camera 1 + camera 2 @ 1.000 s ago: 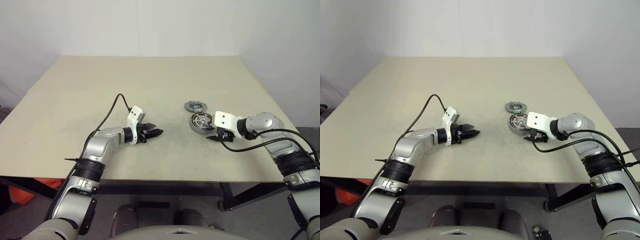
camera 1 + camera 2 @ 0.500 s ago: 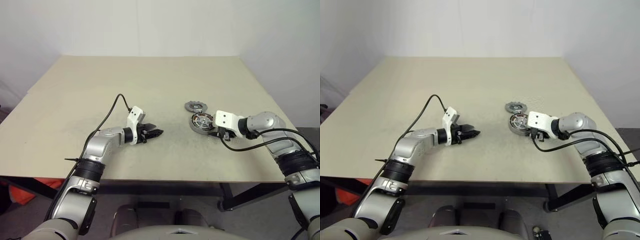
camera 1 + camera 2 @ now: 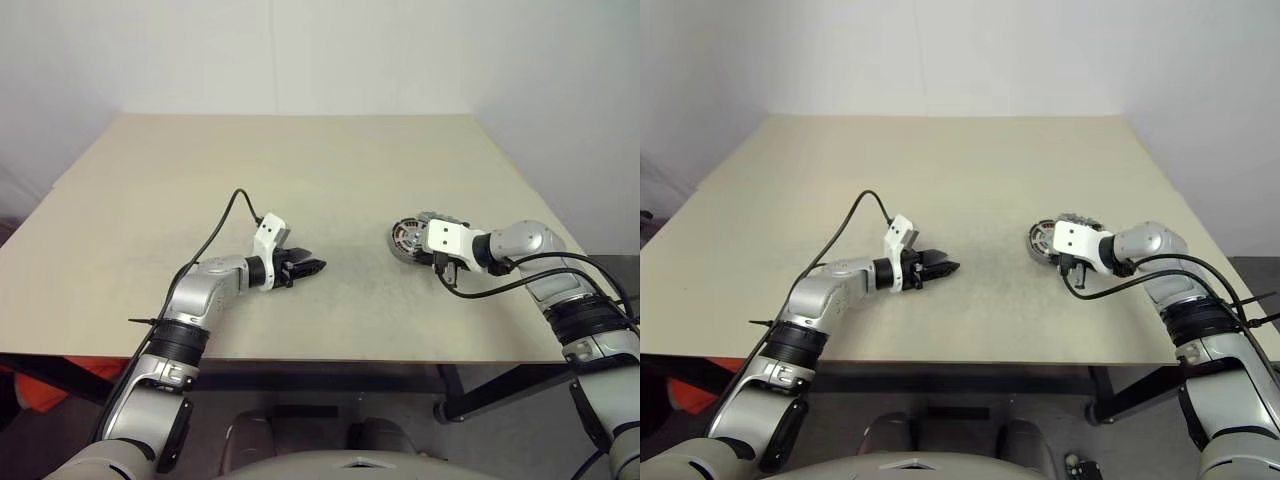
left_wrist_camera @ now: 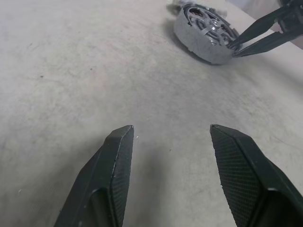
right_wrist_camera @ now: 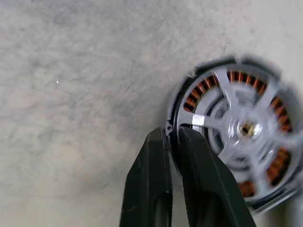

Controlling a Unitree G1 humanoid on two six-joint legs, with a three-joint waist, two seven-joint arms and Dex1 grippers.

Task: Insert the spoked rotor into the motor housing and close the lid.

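Note:
The spoked rotor [image 5: 236, 127] sits inside the motor housing [image 5: 196, 99], and copper windings show between its silver spokes. My right gripper [image 5: 171, 131] is shut on the housing's rim, one finger outside and one inside. From the head, the pair [image 3: 404, 238] looks tipped up at the right of the table [image 3: 300, 160]. A grey notched part, probably the lid [image 3: 1077, 219], peeks out just behind my right wrist. My left gripper [image 4: 171, 128] hovers open over bare table near the middle, well left of the motor.
The table's front edge [image 3: 330, 355] runs close below both arms. A black cable [image 3: 225, 215] loops over the tabletop behind my left wrist. A white wall backs the table's far edge.
My right gripper's fingers have closed on the housing's rim, and the motor now looks tipped up. The grey lid shows further right than before. The left arm has not moved.

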